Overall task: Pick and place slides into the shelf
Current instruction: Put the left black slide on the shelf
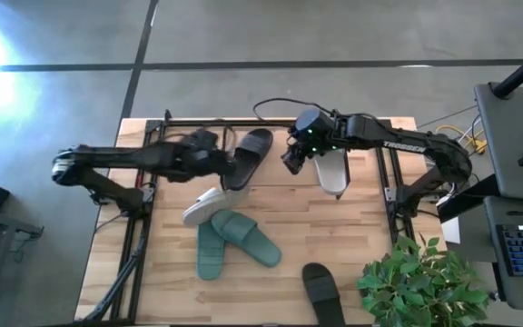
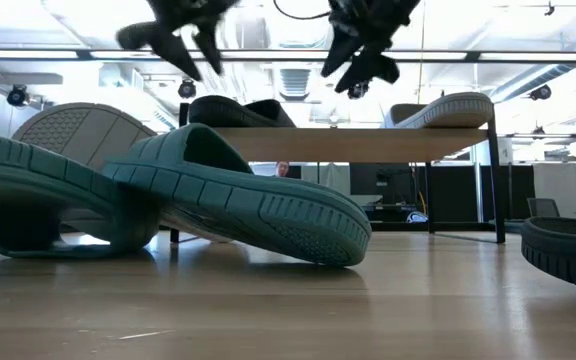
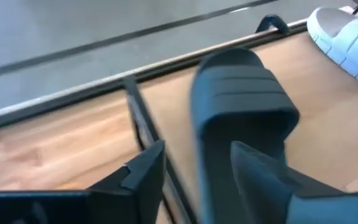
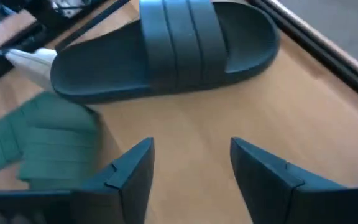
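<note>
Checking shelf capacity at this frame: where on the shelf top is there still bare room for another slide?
On the shelf, bare board lies between the black slide and the white slide, under the open right gripper. The left end is crowded by the left gripper.

From my high view, the black slide point(image 1: 320, 289) at the table's near edge is partly cut off. The loose white slide point(image 1: 203, 205) lies half buried under the teal pair point(image 1: 231, 241).

Bright ceiling lights, floor glare, blurred wrist views
</note>
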